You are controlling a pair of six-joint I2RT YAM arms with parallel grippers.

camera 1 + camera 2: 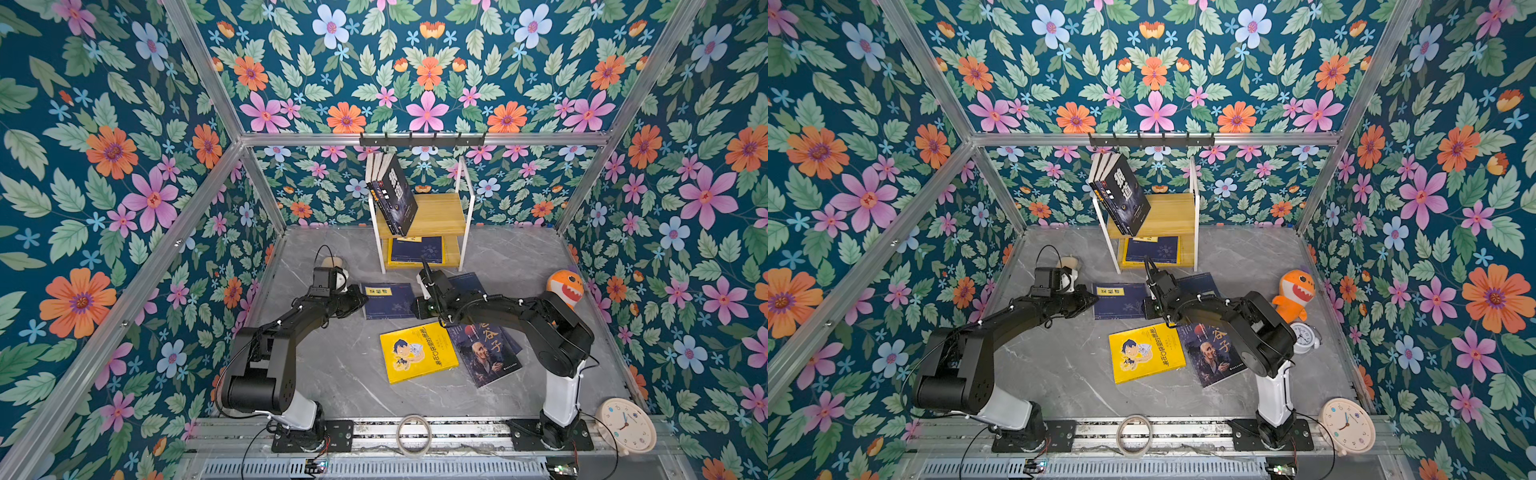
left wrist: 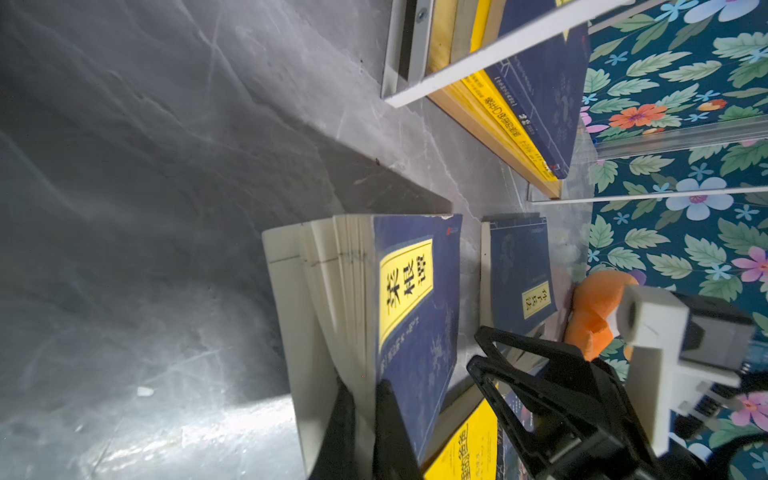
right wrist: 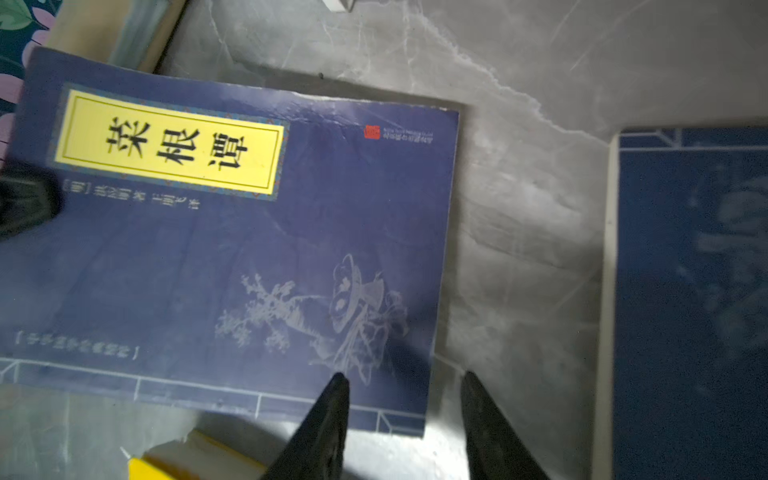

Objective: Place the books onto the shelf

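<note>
A navy book with a yellow title label (image 1: 388,300) lies on the grey table between the arms. My left gripper (image 2: 368,390) is shut on its left edge, clamping the cover (image 2: 415,316) and a wad of pages while the other pages fan apart. My right gripper (image 3: 404,377) hangs open over that book's opposite corner (image 3: 407,399), holding nothing. A yellow cartoon-boy book (image 1: 417,351), a dark book with an old man's face (image 1: 488,359) and another navy book (image 1: 469,281) lie nearby. The shelf (image 1: 440,214) holds leaning dark books (image 1: 395,195) on top and flat ones (image 1: 417,249) below.
An orange shark plush (image 1: 565,286) stands right of the right arm, with a small alarm clock (image 1: 1304,336) beside it. A round clock (image 1: 625,424) and a tape roll (image 1: 413,434) lie on the front rail. A black hook rail (image 1: 422,139) hangs above the shelf.
</note>
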